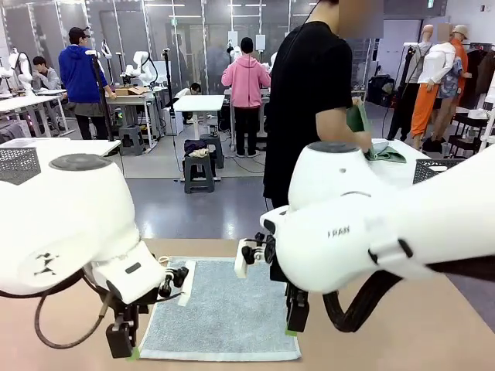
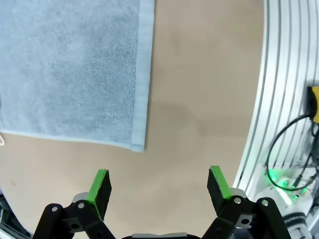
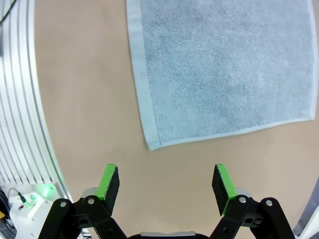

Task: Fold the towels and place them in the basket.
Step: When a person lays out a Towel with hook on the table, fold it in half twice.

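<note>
- Left gripper (image 2: 159, 183), bottom centre of its wrist view: jaws spread, empty, above bare table (image 2: 199, 99).
- Right gripper (image 3: 167, 180): likewise spread, empty.
- Towel (image 1: 224, 309): flat, lower centre, front view.

Only the letters "FRAN" are readable, on the right arm (image 1: 363, 232).

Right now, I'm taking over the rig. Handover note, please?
Left gripper: open, empty, above bare table just short of a near corner of the towel.
Right gripper: open, empty, placed the same way at the other near corner.
Towel: flat and unfolded between the arms.
A dark mesh basket sits far left, another far right, both behind the arms; contents hidden.
Done: no fold yet.
Left: grasp corners, fold, place in basket.
</note>
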`<state>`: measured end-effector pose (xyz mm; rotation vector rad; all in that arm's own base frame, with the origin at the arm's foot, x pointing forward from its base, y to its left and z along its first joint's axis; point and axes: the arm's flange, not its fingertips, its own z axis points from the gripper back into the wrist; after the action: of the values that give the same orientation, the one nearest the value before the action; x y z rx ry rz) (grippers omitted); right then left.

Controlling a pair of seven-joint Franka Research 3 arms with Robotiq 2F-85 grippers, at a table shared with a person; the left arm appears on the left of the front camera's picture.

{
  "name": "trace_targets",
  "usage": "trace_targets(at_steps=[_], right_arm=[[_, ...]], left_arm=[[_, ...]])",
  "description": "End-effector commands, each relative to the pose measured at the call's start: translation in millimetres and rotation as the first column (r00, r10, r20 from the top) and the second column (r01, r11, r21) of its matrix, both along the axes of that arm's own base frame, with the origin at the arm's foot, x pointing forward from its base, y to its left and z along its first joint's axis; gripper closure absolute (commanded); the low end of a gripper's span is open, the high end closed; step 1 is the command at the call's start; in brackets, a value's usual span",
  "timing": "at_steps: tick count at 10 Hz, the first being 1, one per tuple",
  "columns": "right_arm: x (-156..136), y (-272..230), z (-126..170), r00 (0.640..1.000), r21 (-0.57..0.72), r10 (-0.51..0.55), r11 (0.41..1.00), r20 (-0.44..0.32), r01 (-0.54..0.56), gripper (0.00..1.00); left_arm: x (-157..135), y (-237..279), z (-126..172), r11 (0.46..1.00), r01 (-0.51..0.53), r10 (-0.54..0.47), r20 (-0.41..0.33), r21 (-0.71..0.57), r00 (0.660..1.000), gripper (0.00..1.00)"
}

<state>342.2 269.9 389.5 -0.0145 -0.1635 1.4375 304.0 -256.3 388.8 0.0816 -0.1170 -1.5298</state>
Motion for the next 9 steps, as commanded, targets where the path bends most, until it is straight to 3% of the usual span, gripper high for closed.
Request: trace_targets(at_steps=[1, 4, 9], right_arm=[[-4.4, 9.3, -16.5, 0.998, -0.039, -0.036, 0.998, 0.050, 0.038, 0.06], [-21.1, 7.7, -31.6, 0.998, -0.060, -0.040, 0.997, 0.044, 0.043, 0.06], [-33.3, 8.4, -43.1, 0.998, -0.036, 0.067, 0.997, -0.012, -0.068, 0.06]], left_arm=[[0.2, 7.0, -25.3, 1.000, -0.010, 0.010, 0.030, 0.012, 1.000, 0.02], [2.6, 13.6, -40.5, 1.000, -0.009, 0.008, 0.033, 0.028, 0.999, 0.02], [7.1, 22.8, -50.7, 0.998, 0.060, -0.059, 0.070, -0.008, 0.996, 0.02]])
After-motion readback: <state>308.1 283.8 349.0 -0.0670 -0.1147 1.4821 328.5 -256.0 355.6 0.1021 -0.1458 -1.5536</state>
